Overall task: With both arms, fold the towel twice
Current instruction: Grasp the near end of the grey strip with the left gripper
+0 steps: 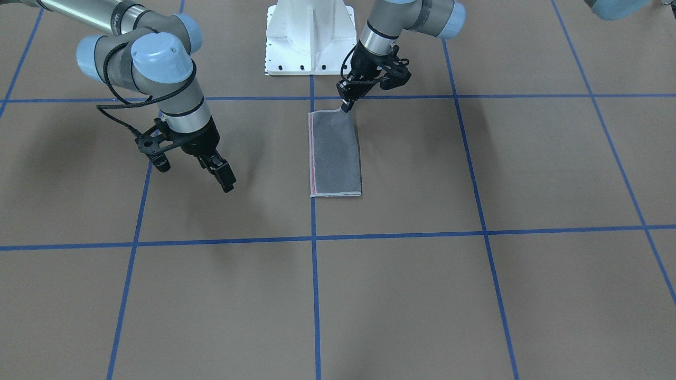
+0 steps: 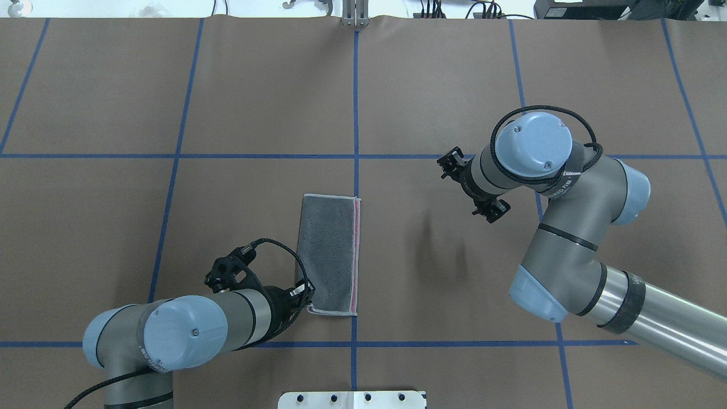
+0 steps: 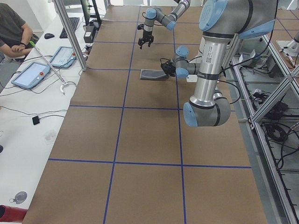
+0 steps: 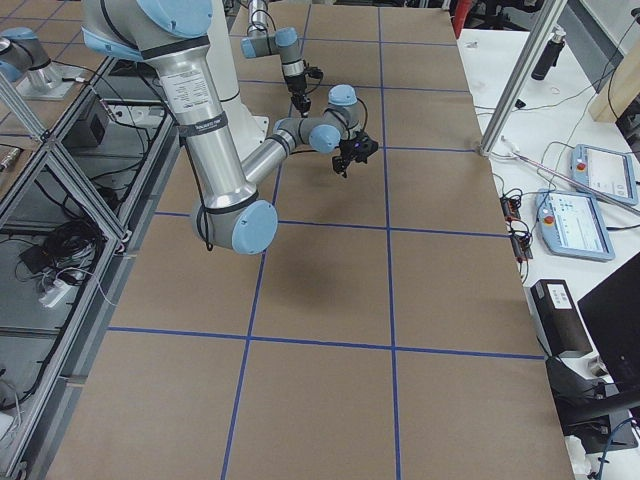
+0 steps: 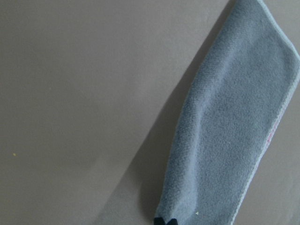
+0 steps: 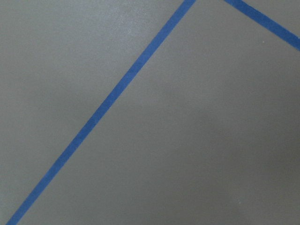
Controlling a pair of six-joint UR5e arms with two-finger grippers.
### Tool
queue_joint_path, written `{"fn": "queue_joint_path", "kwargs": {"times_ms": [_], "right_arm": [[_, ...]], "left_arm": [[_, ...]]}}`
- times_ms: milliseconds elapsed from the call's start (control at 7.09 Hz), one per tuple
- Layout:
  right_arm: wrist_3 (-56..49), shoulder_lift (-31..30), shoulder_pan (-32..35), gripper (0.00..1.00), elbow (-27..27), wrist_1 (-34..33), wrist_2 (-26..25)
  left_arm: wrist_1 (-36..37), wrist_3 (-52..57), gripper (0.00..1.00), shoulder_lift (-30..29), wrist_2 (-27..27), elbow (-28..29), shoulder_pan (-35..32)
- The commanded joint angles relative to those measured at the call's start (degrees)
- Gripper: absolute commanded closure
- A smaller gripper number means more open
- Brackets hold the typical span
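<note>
With left end effector (image 1: 346,105) closed tight, pinching the towel (image 1: 335,155) at one corner of its short end nearest the robot's base, on the robot's left side. Stretching straight away from that grip toward the operators' side as a narrow folded strip, lying flat on the table (image 1: 475,295), grey face up, pink peeking along the long edge on the robot's right. Hovering well apart beyond that pink edge with right end effector (image 1: 224,179), touching nothing; showing its fingers wide open. Judging the second fold as running along the long axis, so needing the other near corner gripped too; finding the left arm plainly nearer.
</note>
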Motion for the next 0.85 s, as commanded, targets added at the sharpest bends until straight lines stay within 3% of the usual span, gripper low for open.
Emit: {"fn": "queue_joint_path", "kwargs": {"times_ms": [0,423,705], "right_arm": [[0.0,0.1,0.0,0.0,-0.1,0.0,-0.1],[0.0,0.0,-0.1,0.0,-0.1,0.0,-0.1],[0.0,0.0,-0.1,0.0,-0.1,0.0,-0.1]], "left_arm": [[-0.2,0.4,1.0,0.0,-0.3,0.1,-0.7],[0.2,0.2,1.0,-2.8,0.1,0.8,-1.4],[0.5,0.2,1.0,-7.6,0.1,4.4,-3.7]]}}
